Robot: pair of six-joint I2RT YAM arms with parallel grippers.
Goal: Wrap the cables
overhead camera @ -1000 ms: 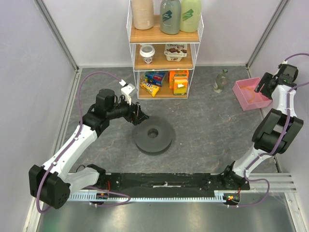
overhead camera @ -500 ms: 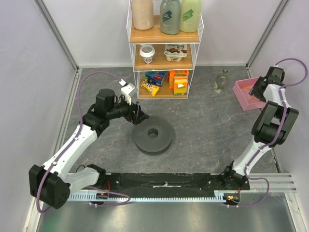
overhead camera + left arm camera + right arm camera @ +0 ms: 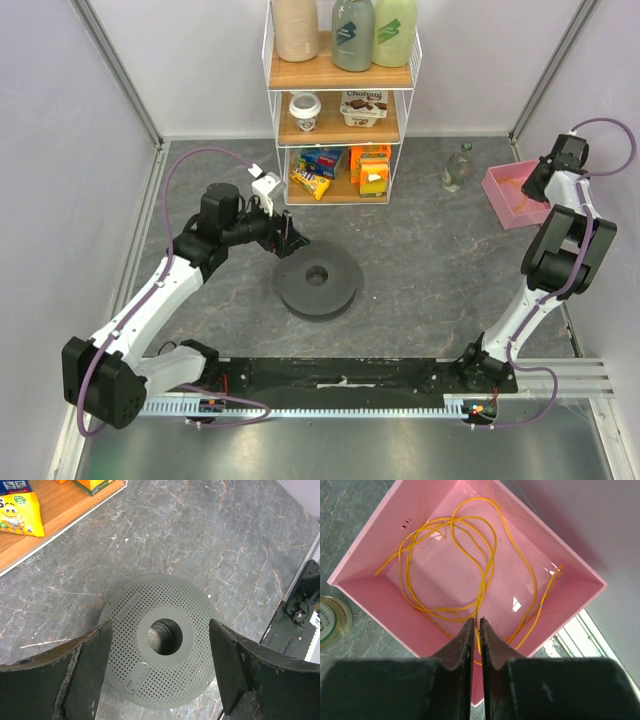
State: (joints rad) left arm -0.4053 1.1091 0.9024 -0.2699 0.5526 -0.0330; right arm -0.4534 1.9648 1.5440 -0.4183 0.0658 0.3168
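Note:
The cables [image 3: 494,550] are one thin yellow wire lying in loose loops inside a pink tray [image 3: 370,595] at the far right [image 3: 510,195]. My right gripper [image 3: 477,622] hangs over the tray's near wall with its jaws pressed almost together, and a strand of the wire runs between them. In the top view the right gripper [image 3: 545,180] sits at the tray's right edge. A dark grey perforated spool [image 3: 165,680] lies flat in the middle of the table [image 3: 318,284]. My left gripper [image 3: 160,625] hovers open above the spool, a finger on either side, touching nothing [image 3: 285,238].
A white wire shelf rack [image 3: 340,100] with bottles, cups and snack packs stands at the back centre. A small glass bottle [image 3: 457,167] stands left of the tray, its lid [image 3: 330,620] showing in the right wrist view. A black rail [image 3: 340,372] runs along the near edge.
The right arm swung in and lowered over the pink tray, and its jaws closed from wide open onto a strand of wire. The left arm barely moved.

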